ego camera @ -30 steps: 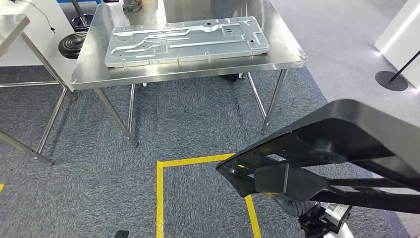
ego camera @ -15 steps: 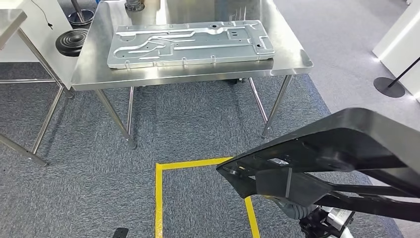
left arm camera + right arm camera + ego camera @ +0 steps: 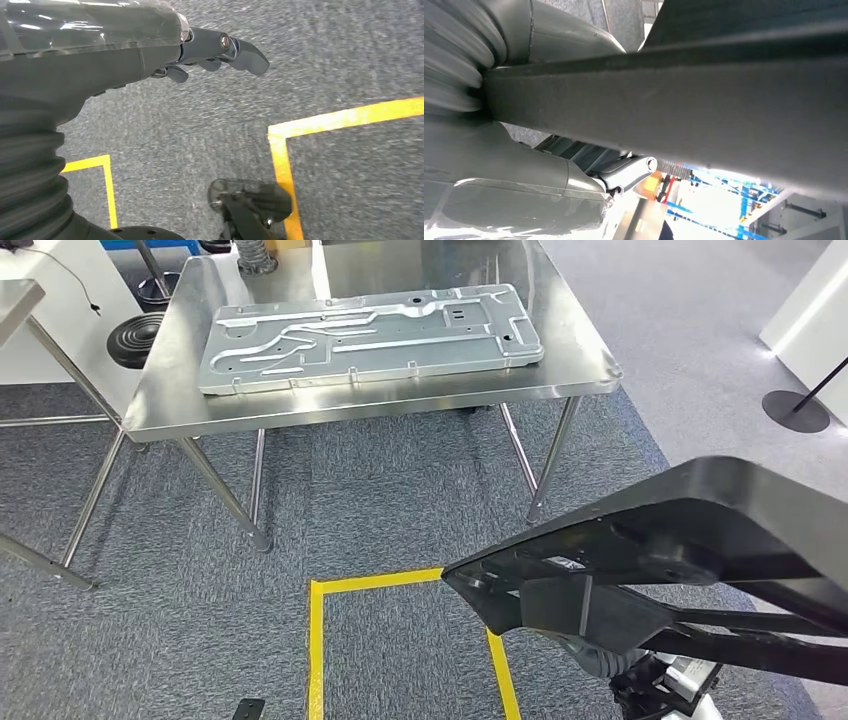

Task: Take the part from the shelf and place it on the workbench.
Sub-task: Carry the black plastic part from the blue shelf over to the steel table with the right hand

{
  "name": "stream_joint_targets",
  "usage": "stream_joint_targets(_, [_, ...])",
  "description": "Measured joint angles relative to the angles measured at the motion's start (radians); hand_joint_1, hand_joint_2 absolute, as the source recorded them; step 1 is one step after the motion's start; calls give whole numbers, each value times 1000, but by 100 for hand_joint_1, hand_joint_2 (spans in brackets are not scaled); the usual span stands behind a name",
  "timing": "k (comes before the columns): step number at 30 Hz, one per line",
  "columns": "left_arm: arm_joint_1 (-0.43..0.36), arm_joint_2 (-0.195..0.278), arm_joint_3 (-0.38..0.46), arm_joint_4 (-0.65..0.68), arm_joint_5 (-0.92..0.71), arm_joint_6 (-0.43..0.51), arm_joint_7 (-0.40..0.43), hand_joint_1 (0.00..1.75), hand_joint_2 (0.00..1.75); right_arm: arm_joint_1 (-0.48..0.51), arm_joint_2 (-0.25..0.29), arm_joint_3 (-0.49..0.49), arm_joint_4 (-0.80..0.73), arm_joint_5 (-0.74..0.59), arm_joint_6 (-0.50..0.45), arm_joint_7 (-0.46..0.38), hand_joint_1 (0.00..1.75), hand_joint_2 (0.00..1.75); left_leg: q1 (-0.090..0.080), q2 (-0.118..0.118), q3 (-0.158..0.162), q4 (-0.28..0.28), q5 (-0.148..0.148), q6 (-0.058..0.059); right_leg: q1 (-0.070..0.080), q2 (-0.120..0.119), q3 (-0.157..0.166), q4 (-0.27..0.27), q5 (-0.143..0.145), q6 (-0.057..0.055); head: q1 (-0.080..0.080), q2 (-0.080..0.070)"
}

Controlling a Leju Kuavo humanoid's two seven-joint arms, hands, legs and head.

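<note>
Right robot hand [image 3: 524,165] is clamped on the black part [image 3: 690,540], a long flat frame of dark plastic. In the right wrist view the part's edge runs straight across the grey thumb and ribbed cover, so the grip sits on one long bar. The frame juts forward from that robot hand, with its far end sloping down and its near end held high, which keeps it off the carpet while the robot carries it. That looks to be the reason for so tilted a hold.

Left robot hand [image 3: 220,50] hangs at the side over the carpet and holds nothing, with its dark fingers loosely apart and slightly bent. It seems to be kept out of the way.

Below both robot hands lies grey carpet with a yellow taped square [image 3: 316,640], probably a standing mark. Well ahead of the carried part stands the steel worktop [image 3: 170,405], the likely place for the part. A silver stamped metal panel [image 3: 370,335] already lies flat across the front part of its top, so free room is mostly behind it — the front strip and the right end look like smaller bare spots.
</note>
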Motion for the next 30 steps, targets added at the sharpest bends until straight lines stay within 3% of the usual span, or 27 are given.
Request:
stream_joint_targets(2, [-3,0,0,0,2,1,0,0,175,-7,-2,-5,1,-11,7,2,155,175,-3,0,52,-140,78,10,2,2,13,3,-13,6,0,0])
stream_joint_targets(3, [-5,-1,0,0,4,2,0,0,175,-11,-5,-8,3,-18,13,2,155,175,-5,0,69,-183,94,14,3,2,15,4,-17,10,0,0])
stream_joint_targets(5, [-8,-2,0,0,9,4,0,0,175,-21,-11,-13,7,-30,26,4,155,175,-10,-1,77,-208,91,20,5,3,14,3,-20,21,0,0])
stream_joint_targets(8, [-8,-3,1,0,17,6,-2,0,175,-46,-16,-15,15,-39,38,7,155,175,-4,-1,89,-224,92,35,4,1,10,20,-34,37,0,0])
stream_joint_targets(9, [-9,-3,1,0,19,6,-3,0,175,-58,-17,-16,19,-41,41,8,155,175,-1,-1,95,-230,92,40,3,0,-8,59,-54,42,0,0])
stream_joint_targets(11, [-8,-3,2,0,25,6,-4,0,175,-78,-18,-14,32,-44,48,11,155,175,0,0,102,-233,87,47,-2,-1,-83,195,-109,49,0,0])
stream_joint_targets(12, [-7,-3,3,0,29,7,-5,0,175,-83,-17,-12,39,-44,50,12,155,175,-1,0,105,-233,84,48,-4,-1,-124,261,-127,52,0,0])
stream_joint_targets(13, [-4,-3,3,0,32,8,-5,0,175,-86,-17,-10,48,-44,52,14,155,175,-1,-1,108,-233,81,48,-6,-1,-152,296,-124,54,0,0])
stream_joint_targets(14, [-2,-3,4,0,35,9,-6,0,175,-91,-17,-8,55,-44,53,16,155,175,-1,-3,114,-232,76,47,-8,-2,-161,290,-100,56,0,0])
stream_joint_targets(15, [0,-3,5,0,38,10,-7,0,175,-98,-17,-6,62,-44,53,17,155,175,-1,-4,121,-232,71,45,-10,-2,-149,243,-58,56,0,0])
stream_joint_targets(16, [2,-3,6,0,39,10,-9,0,175,-106,-17,-3,68,-44,53,17,155,175,-1,-5,129,-232,65,42,-12,-3,-122,167,-9,54,0,0])
stream_joint_targets(18, [4,-3,7,0,43,11,-14,0,175,-123,-17,2,79,-44,54,18,155,175,-4,-6,138,-231,54,33,-10,-4,-73,46,45,49,0,0])
stream_joint_targets(19, [5,-3,8,0,44,11,-16,0,175,-129,-17,4,84,-44,55,18,155,175,-5,-6,139,-231,49,27,-7,-4,-62,18,50,45,0,0])
stream_joint_targets(23, [7,-3,9,0,44,11,-20,0,175,-137,-16,8,96,-43,58,19,155,175,-3,-4,141,-219,29,6,-7,-2,-50,5,38,21,0,0])
stream_joint_targets(25, [6,-3,9,0,42,11,-20,0,175,-141,-14,10,97,-43,56,21,155,175,-1,-3,100,-126,-17,-1,-9,-4,-37,-2,33,10,0,0])
stream_joint_targets(27, [9,-3,9,0,41,11,-19,0,175,-143,-11,13,97,-42,53,26,155,175,0,-2,18,19,-69,-6,-8,-5,-28,-3,25,4,0,0])
stream_joint_targets(28, [11,-3,9,0,42,11,-19,0,175,-144,-9,15,97,-42,52,29,155,175,0,-2,-15,66,-74,-7,-7,-5,-23,-3,20,3,0,0])
stream_joint_targets(29, [14,-3,9,0,43,11,-20,0,175,-143,-7,18,97,-42,52,32,155,175,0,-2,-30,74,-57,-6,-6,-3,-16,-2,15,3,0,0])
stream_joint_targets(30, [17,-2,10,0,45,11,-22,0,175,-142,-6,21,97,-41,52,34,155,175,0,-2,-24,40,-21,-4,-5,-2,-8,-2,9,4,0,0])
